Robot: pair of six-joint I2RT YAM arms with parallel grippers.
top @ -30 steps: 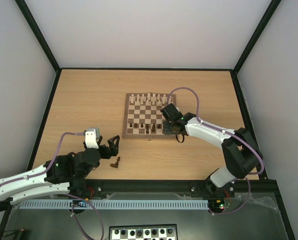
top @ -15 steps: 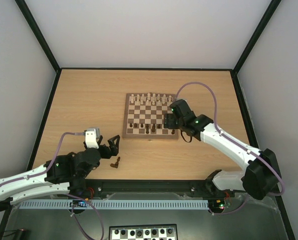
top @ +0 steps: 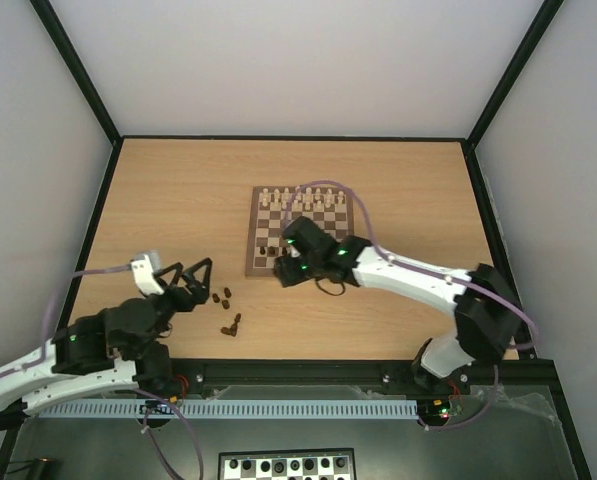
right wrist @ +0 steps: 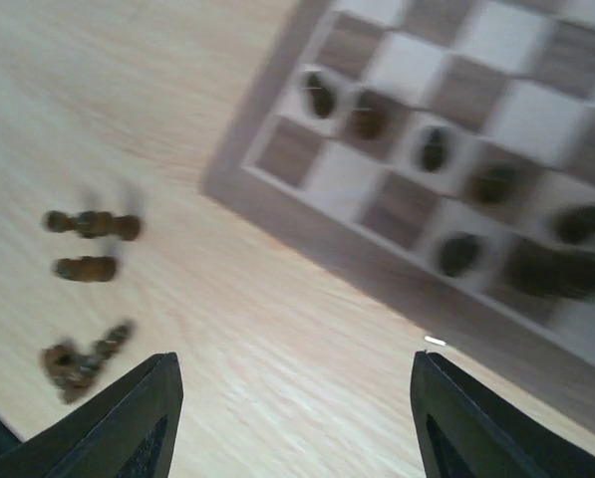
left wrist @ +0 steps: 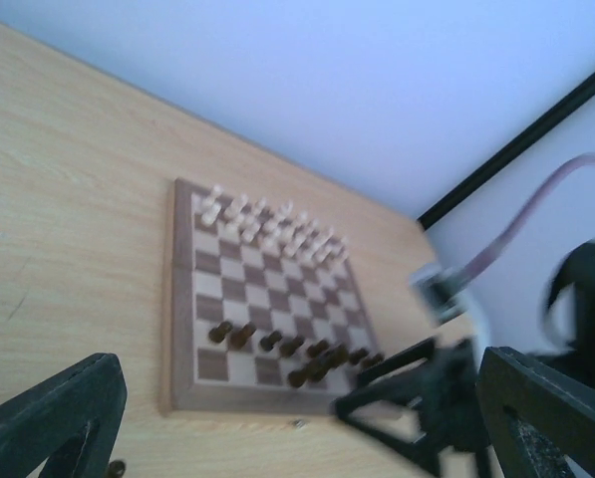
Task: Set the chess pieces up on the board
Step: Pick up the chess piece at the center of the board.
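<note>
Several of the dark chess pieces (left wrist: 277, 342) are already sitting on the board (top: 253, 232), bunched in the 2 rows nearest the arms (blur is keeping me from an exact count, and from telling whether each is standing on its proper square). Pale chessmen (top: 298, 195) are filling the far rows. 3 loose pieces (top: 222, 295) are lying close together on the desk (top: 168, 190), off the board's near-left corner, w/ a fourth loose piece (top: 231, 325) sitting a bit nearer the desk's near edge. So I'm judging the job as past halfway. The loose few are waiting to be fetched, & the near rows are probably needing a tidy.

The right end effector (right wrist: 294, 368) is hanging over bare desk just beside the board's near-left corner, fingers spread, nothing between them. The loose pieces are showing ahead of it in its wrist view. The left end effector (top: 197, 268) is likewise standing wide apart and empty, just beside the same loose pieces, on their left.

Room: plenty of bare desk is lying left of and beyond the board, so an approach from there is looking easy. Tighter spots:
- Both arms are pointing at the same small patch, so they're risking crowding each other.
- The board's border is sitting close to the right arm's fingers.
- The fourth loose piece isn't getting much desk behind it before the near rail (top: 298, 366).
</note>
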